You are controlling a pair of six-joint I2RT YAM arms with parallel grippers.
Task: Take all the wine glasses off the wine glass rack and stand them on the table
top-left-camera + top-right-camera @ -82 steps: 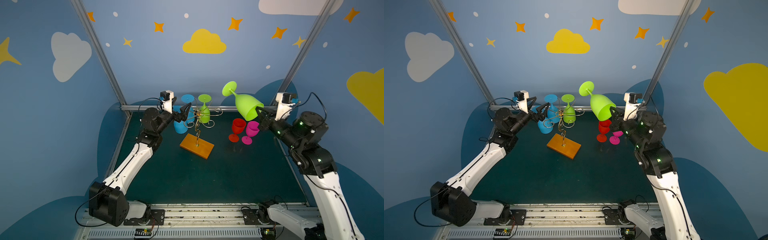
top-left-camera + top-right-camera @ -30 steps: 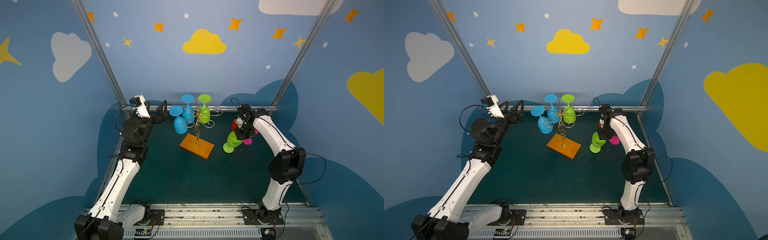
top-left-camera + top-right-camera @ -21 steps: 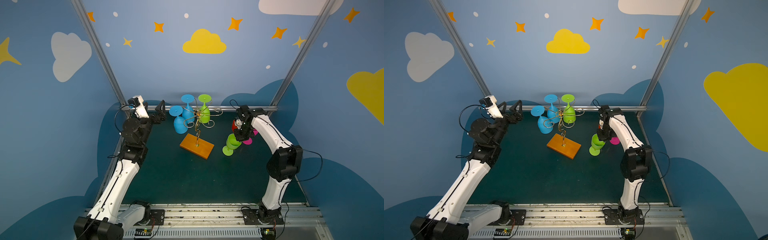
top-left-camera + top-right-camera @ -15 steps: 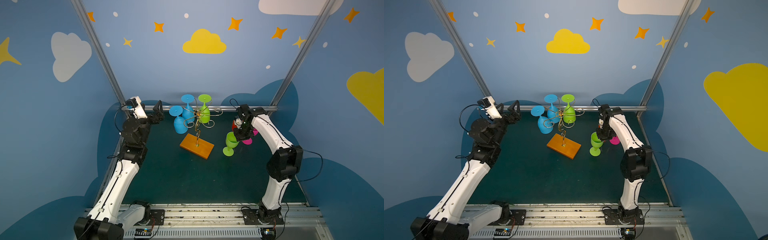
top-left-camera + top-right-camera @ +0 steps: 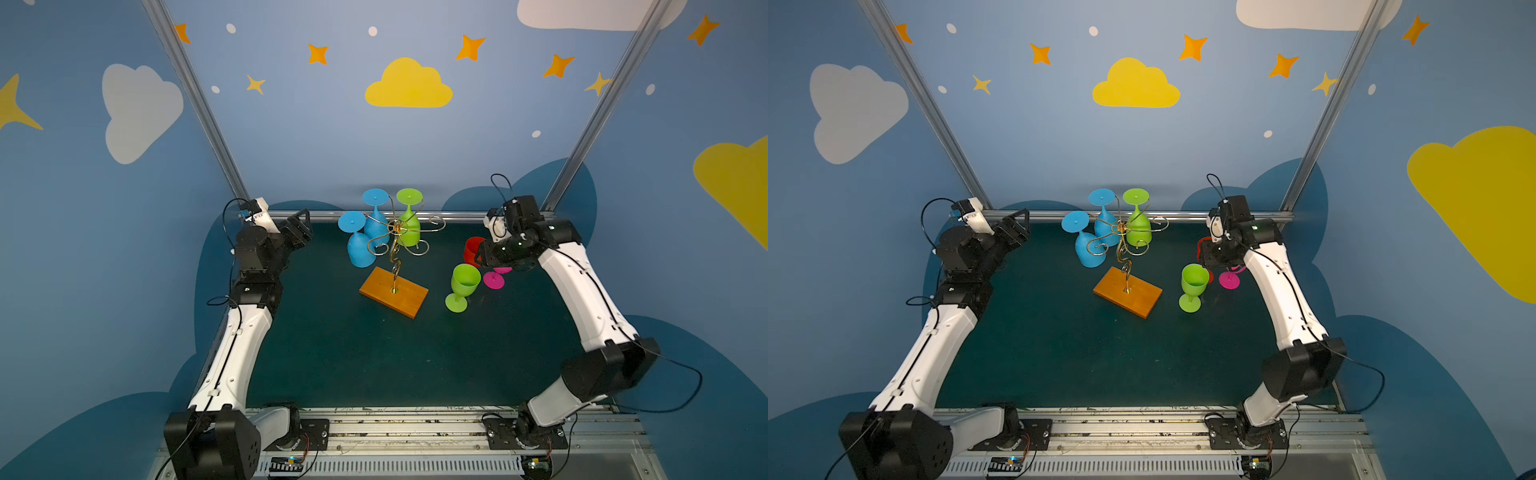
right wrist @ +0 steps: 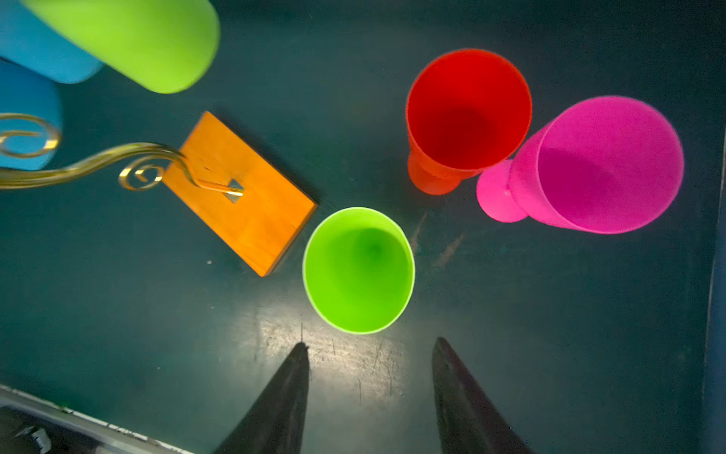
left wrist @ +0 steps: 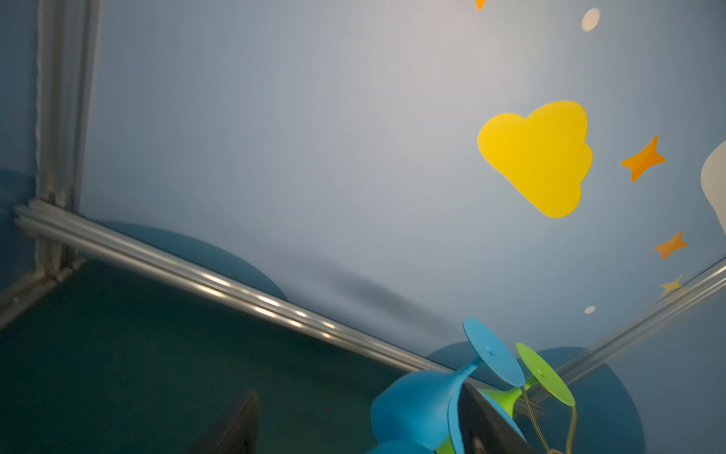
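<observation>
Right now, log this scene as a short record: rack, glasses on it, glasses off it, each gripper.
rack: wine glass rack, gold wire on a wooden base, upright mid-table
hanging on rack: two blue glasses and one green glass, all upside down
standing on table: green wine glass upright beside the base; red glass and pink glass upright beyond it
right gripper: open, empty, above the standing green glass, not touching it
left gripper: open, empty, left of the rack
</observation>
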